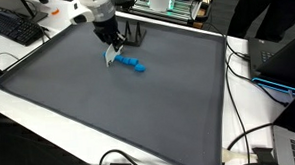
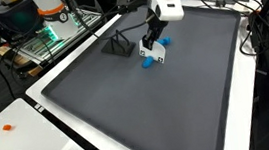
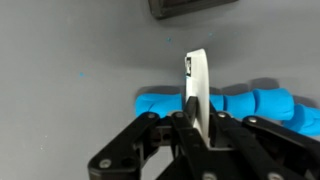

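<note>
Gripper (image 3: 197, 122): pinching a thin white strip (image 3: 197, 78) that sticks out past its fingertips
Blue modelling dough: lying on the grey tabletop (image 1: 109, 114) just under the gripper, crossing behind the strip
Black stand (image 1: 132, 33): on the tabletop, a little beyond the gripper

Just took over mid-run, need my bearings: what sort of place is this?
Likely a lab or office workbench: a keyboard and loose cables flank the grey mat, and an electronics rack stands beside it. The claw grips a white flat piece by some blue modelling dough.
</note>
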